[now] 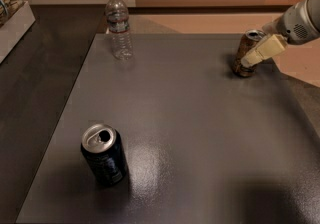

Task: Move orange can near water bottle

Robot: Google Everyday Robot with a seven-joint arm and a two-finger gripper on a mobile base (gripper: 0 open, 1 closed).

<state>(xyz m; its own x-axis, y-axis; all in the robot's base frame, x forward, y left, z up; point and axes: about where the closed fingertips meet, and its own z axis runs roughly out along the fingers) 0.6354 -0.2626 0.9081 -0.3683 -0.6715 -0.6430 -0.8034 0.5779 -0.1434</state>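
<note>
The hand (253,54) rests against the orange can (241,69) at 2 o'clock on the surface (200,133) (grip: cannot tell). Can upright, silver top skyward; water bottle (119,28) at 11 o'clock, well apart.

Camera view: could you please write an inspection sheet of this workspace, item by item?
Surface: dark grey table, glossy, with a light reflection near the front.
Job's things: orange can at the far right; water bottle upright at the far left, well apart from the can.
Clutter: dark can, opened, standing at the front left.
Grippers: gripper at the orange can, reaching in from the right.
Cables: nothing seen.
Surroundings: white box with packets at the upper left, beside the table; tan wall behind.
</note>
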